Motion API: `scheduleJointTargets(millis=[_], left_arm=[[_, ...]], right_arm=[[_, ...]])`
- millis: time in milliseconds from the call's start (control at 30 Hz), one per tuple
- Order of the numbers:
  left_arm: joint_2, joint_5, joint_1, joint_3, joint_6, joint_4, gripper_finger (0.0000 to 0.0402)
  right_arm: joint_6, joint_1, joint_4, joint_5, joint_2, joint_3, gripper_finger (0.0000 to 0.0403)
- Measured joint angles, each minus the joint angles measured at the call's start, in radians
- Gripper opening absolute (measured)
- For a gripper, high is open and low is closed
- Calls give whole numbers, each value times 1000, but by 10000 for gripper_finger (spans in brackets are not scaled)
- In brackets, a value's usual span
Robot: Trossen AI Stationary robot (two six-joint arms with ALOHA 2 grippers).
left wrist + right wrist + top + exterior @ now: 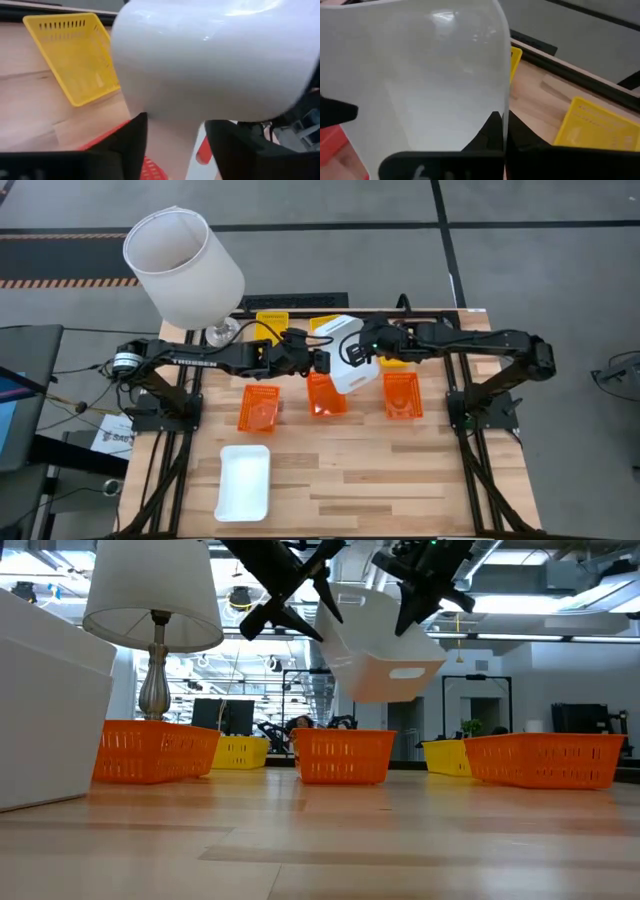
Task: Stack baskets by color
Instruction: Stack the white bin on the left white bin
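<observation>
Handover step: right gripper (pixel 362 352) clamped on white basket (pixel 345 356) held mid-air; left gripper (pixel 322 362) beside it, jaws apart around its rim. Next needed left grip, right release.

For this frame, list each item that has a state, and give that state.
Lifted white basket: in the air above the middle orange basket, tilted.
Right claw: shut on the lifted white basket's wall.
Left claw: at that basket's other side, around its wall; whether it grips is unclear.
White basket near the front: flat on the table, upright, empty.
Three orange baskets: on the table in a row, unstacked.
Yellow baskets: on the table at the back, unstacked.
</observation>
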Motion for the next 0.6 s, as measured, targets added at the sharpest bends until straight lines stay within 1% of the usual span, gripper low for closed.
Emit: scheduleJointTargets(millis=[200,300,367,500,600], left_arm=[[0,0,0,-1,-21,-6,65],[0,-3,0,-2,-24,-17,21],[0,-9,1,-2,-38,-40,8],[0,-11,7,-2,-73,-84,5],[0,-33,6,-2,-76,-91,2]], right_arm=[[-9,9,0,3,-1,7,3],[-10,12,0,2,-1,7,4],[-10,15,0,1,-1,7,5],[-22,22,8,-9,1,7,5],[-29,24,8,-15,1,7,5]])
